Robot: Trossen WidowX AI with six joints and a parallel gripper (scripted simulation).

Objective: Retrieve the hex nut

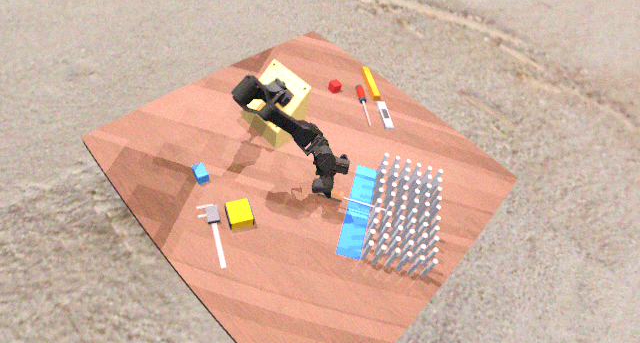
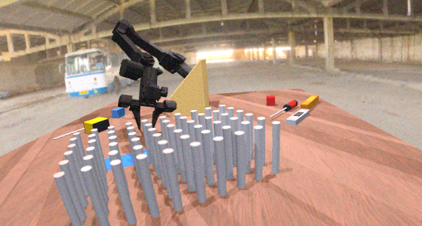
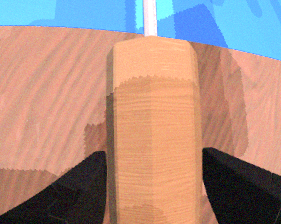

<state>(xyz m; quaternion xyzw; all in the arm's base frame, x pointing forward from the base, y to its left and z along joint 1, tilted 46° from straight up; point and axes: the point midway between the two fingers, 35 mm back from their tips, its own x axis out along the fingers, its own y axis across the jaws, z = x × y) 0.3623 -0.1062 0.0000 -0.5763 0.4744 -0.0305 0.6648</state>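
My gripper [image 1: 332, 195] [image 2: 147, 126] [image 3: 153, 160] is shut on the wooden handle [image 3: 153, 100] of a thin-rod tool, in front of the taped strip. The tool's pale rod [image 1: 359, 202] [image 3: 150, 17] runs across above the blue taped strip [image 1: 350, 239] [image 2: 122, 161] [image 3: 66, 12], and its far end reaches in among the nearest row of spacers. The metal spacers [image 1: 428, 268] [image 2: 220, 168] stand upright in rows behind the strip. The rod's tip is hidden or too small to make out. The hex nut cannot be made out in any view.
A yellow block [image 1: 240, 213] [image 2: 93, 124], a pronged tool [image 1: 218, 245] and a blue block [image 1: 200, 173] [image 2: 118, 113] lie on one side. On the other lie a red cube [image 1: 335, 86] [image 2: 270, 100], screwdriver [image 1: 361, 94] [image 2: 290, 105], orange bar [image 1: 371, 83] [image 2: 310, 101] and grey device [image 1: 385, 115] [image 2: 293, 118].
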